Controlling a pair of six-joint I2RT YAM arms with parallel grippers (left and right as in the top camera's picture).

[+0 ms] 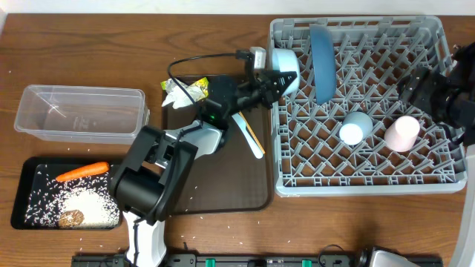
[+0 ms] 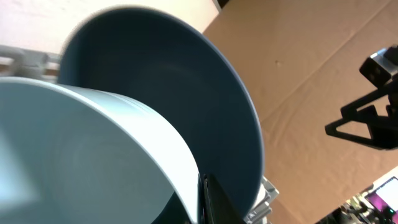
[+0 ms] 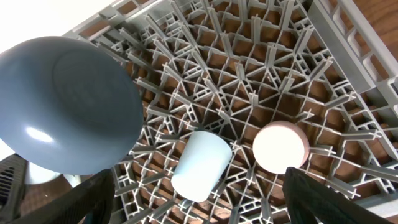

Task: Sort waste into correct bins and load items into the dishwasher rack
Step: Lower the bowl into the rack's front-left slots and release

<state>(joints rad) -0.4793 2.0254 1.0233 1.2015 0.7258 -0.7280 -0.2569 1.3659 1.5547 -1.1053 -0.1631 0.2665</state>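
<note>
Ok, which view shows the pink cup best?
Right wrist: the pink cup sits close and unobstructed in the dishwasher rack. Overhead shows it whole but smaller. Left wrist misses it.

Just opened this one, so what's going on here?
The left fingers are shut on the light blue bowl, holding it at the dishwasher rack's left edge beside the upright dark-blue bowl. The right fingers hang open and empty over the rack, where a light blue cup and a pink cup sit. The utensil and chopsticks lie on the brown tray.
</note>
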